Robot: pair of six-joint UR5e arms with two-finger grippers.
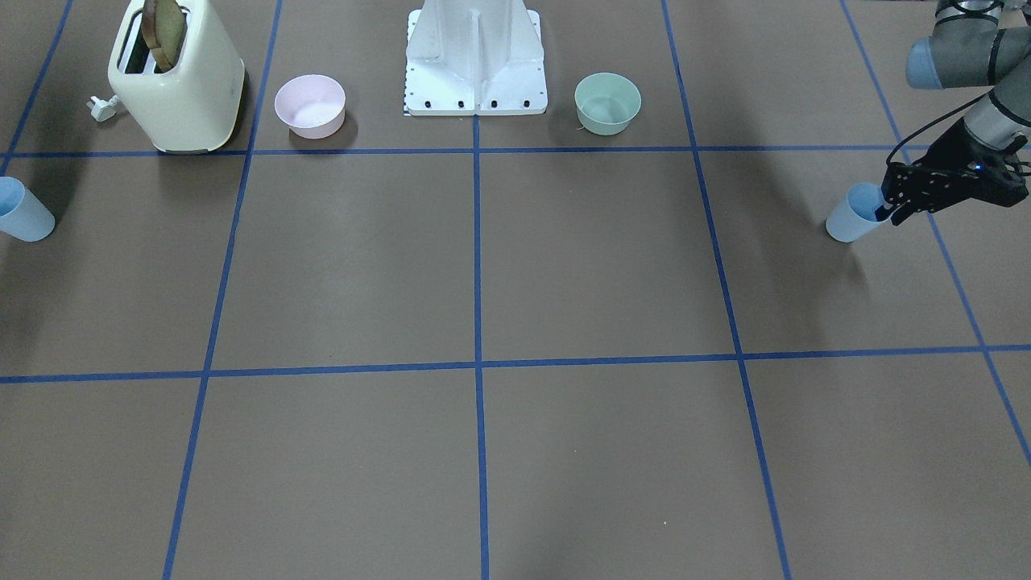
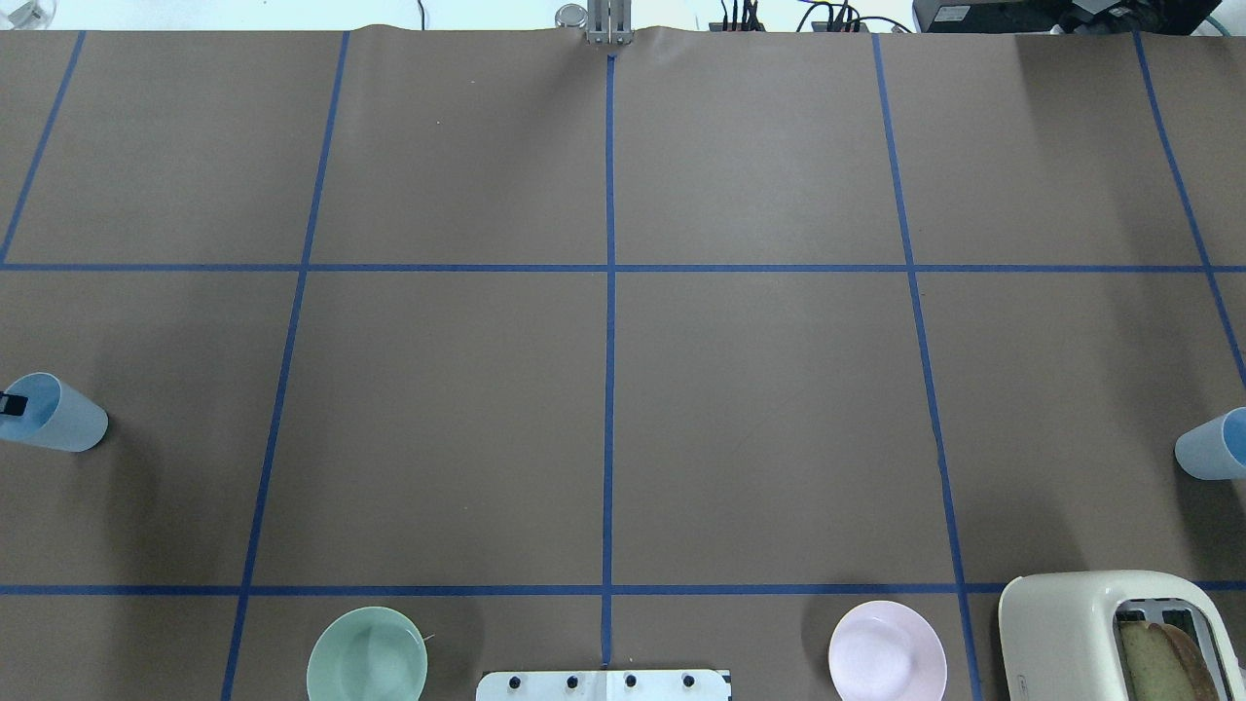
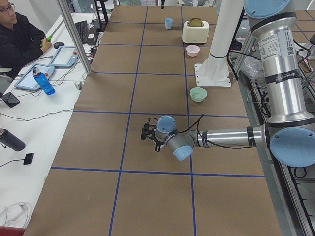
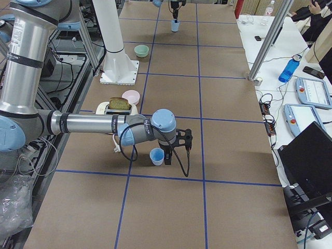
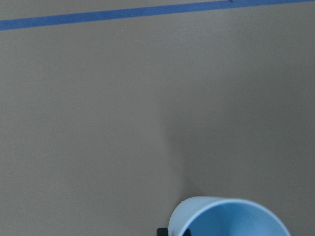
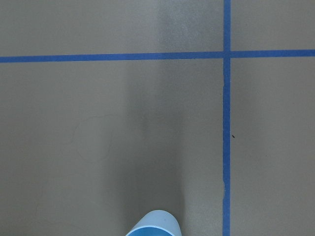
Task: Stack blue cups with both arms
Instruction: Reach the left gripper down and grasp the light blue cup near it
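Observation:
One blue cup (image 1: 852,216) stands well in from the table's edge on my left side; it also shows in the overhead view (image 2: 60,417) and the left wrist view (image 5: 229,219). My left gripper (image 1: 891,213) has one finger inside the rim and one outside, close together on the cup's wall. The other blue cup (image 1: 24,213) stands on my right side, and shows in the overhead view (image 2: 1212,446) and the exterior right view (image 4: 156,156). My right gripper (image 4: 170,155) hangs right beside it. The gripper is wide open.
A cream toaster (image 1: 177,80) with a slice of bread, a pink bowl (image 1: 310,105) and a mint-green bowl (image 1: 607,102) stand along the robot's side, next to the white base pedestal (image 1: 475,60). Blue tape lines grid the brown table.

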